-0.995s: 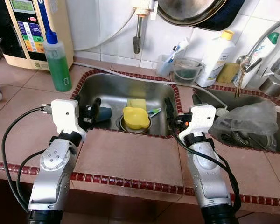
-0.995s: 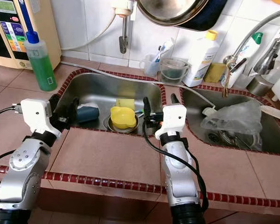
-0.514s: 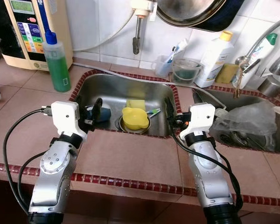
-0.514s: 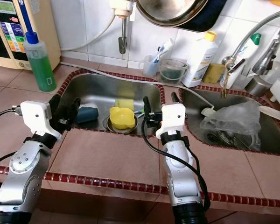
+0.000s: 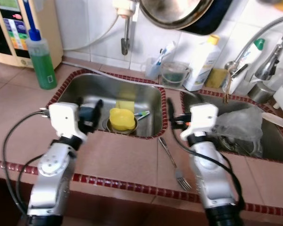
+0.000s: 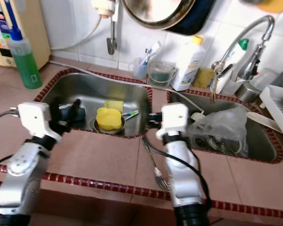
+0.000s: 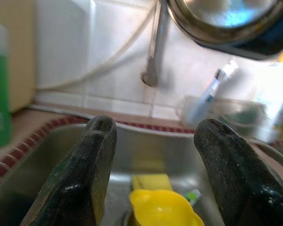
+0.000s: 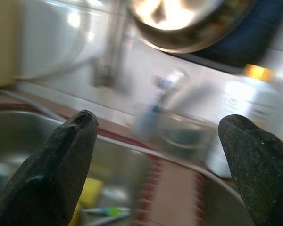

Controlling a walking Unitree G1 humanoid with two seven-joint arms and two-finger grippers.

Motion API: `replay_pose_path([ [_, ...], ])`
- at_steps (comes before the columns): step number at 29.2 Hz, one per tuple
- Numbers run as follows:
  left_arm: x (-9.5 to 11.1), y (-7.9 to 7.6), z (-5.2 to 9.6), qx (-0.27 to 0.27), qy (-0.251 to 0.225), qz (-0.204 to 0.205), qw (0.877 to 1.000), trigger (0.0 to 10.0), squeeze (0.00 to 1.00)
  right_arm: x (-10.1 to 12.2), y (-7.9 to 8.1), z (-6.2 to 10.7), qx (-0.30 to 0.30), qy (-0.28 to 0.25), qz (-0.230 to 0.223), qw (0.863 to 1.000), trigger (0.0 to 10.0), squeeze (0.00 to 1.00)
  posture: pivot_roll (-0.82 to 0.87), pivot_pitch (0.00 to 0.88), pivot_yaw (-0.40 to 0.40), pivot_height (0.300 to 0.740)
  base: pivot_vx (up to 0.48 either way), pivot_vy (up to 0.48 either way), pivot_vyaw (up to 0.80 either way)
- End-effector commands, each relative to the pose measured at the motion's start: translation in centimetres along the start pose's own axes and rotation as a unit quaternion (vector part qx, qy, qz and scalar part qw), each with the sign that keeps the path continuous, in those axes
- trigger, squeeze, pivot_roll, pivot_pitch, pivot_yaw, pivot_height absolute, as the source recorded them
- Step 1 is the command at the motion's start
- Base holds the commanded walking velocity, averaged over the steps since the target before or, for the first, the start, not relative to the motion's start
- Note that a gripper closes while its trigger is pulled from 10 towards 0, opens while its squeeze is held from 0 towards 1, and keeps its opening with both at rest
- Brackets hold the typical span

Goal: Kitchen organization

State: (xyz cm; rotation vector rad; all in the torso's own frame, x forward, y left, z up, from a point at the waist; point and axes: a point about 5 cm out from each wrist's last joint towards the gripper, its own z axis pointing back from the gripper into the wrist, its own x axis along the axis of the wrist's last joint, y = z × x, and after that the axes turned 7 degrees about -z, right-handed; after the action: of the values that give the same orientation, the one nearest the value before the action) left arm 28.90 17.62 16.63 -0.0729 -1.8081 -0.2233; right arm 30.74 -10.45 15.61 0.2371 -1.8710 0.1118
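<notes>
1. The left gripper (image 7: 151, 174) hangs at the near rim of the left sink (image 5: 92, 89), at about 9 o'clock of the yellow cup (image 5: 121, 117). Its fingers (image 7: 80, 179) stand apart with nothing between them.
2. The right gripper (image 8: 155, 174) sits over the tiled strip between the two basins. Its fingers (image 8: 52, 174) are spread wide and hold nothing (this wrist view is blurred).
3. The yellow cup rests on the floor of the left sink, over the drain. A yellow sponge (image 5: 126, 104) lies just beyond it at 12 o'clock, and a green-tipped toothbrush (image 5: 142, 114) lies at its 3 o'clock.
4. A fork (image 5: 172, 162) lies on the tiled bench (image 5: 122, 160) in front of the strip between the basins, tines toward the near edge, just beside the right arm.
5. The right sink (image 5: 273, 157) holds a crumpled clear plastic bag (image 5: 240, 129).
6. A green soap bottle (image 5: 40, 61) stands on the bench at 10 o'clock of the left sink, and a white bottle with a yellow cap (image 5: 200, 63) stands by the wall behind the strip.
7. A large metal pan (image 5: 174, 12) hangs on the wall above.
</notes>
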Motion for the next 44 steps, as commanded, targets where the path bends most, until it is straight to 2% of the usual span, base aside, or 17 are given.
replay_pose_path([
  [1,0.3,-0.8,-0.2,-0.01,-0.009,0.008,1.0,10.0,0.0,0.3,-1.3,0.0,-0.014,-0.002,0.012,1.0,10.0,0.0,0.14,0.0,-0.127,0.74,0.0,-0.345,0.0],
  [3,0.3,-0.8,-0.2,-0.01,-0.013,0.01,1.0,10.0,0.0,0.3,-1.3,0.0,-0.013,-0.002,0.012,1.0,10.0,0.0,0.14,0.0,-0.129,0.74,0.0,-0.135,0.0],
  [5,0.4,-0.6,-0.2,0.0,-0.017,0.031,0.999,10.0,0.0,0.2,-1.2,0.0,-0.011,-0.001,0.013,1.0,10.0,0.0,0.14,0.0,-0.131,0.74,0.0,0.0,0.0],
  [12,0.1,-0.7,0.1,-0.016,-0.001,0.01,1.0,10.0,0.0,0.0,-1.0,0.3,-0.005,0.004,0.014,1.0,10.0,0.0,0.14,0.0,-0.133,0.74,0.0,0.0,0.0],
  [22,0.1,-0.9,1.1,-0.081,0.01,-0.026,0.996,10.0,0.0,-1.0,-0.4,1.5,0.011,0.028,0.012,0.999,10.0,0.0,0.15,0.0,-0.135,0.74,0.0,0.0,0.0],
  [24,0.3,-1.3,1.6,-0.128,0.009,-0.047,0.991,10.0,0.0,-1.0,-0.3,1.7,0.015,0.031,0.011,0.999,10.0,0.0,0.15,0.0,-0.133,0.74,0.0,0.0,0.0],
  [28,1.2,-1.7,2.5,-0.196,0.002,-0.051,0.979,10.0,0.0,-1.0,-0.4,1.9,0.017,0.038,0.007,0.999,10.0,0.0,0.15,0.0,-0.132,0.74,0.0,0.0,0.0],
  [29,1.6,-2.2,3.2,-0.226,-0.006,-0.059,0.972,10.0,0.0,-1.2,-0.5,2.0,0.014,0.044,0.006,0.999,10.0,0.0,0.15,0.0,-0.131,0.74,0.0,0.0,0.0],
  [32,1.8,-2.9,4.3,-0.267,-0.005,-0.069,0.961,10.0,0.0,-1.3,-0.8,2.0,0.007,0.049,-0.003,0.999,10.0,0.0,0.15,0.0,-0.131,0.74,0.0,0.0,0.0],
  [33,1.9,-3.1,4.8,-0.284,-0.01,-0.079,0.956,10.0,0.0,-1.3,-0.8,2.0,0.006,0.05,-0.004,0.999,10.0,0.0,0.15,0.0,-0.131,0.74,0.0,0.0,0.0],
  [34,1.9,-3.4,5.8,-0.317,-0.002,-0.072,0.946,10.0,0.0,-1.3,-0.9,2.0,0.005,0.052,-0.004,0.999,10.0,0.0,0.15,0.0,-0.131,0.74,0.0,0.0,0.0],
  [37,1.6,-3.5,6.7,-0.343,0.017,-0.062,0.937,10.0,0.0,-1.4,-0.8,2.1,0.003,0.061,-0.009,0.998,10.0,0.0,0.15,0.005,-0.134,0.74,0.0,0.0,0.0],
  [44,1.4,-3.9,7.1,-0.358,0.031,-0.057,0.932,10.0,0.0,-1.6,-0.3,1.9,-0.003,0.081,-0.033,0.996,10.0,0.0,0.15,0.01,-0.137,0.74,0.0,0.0,0.0],
])
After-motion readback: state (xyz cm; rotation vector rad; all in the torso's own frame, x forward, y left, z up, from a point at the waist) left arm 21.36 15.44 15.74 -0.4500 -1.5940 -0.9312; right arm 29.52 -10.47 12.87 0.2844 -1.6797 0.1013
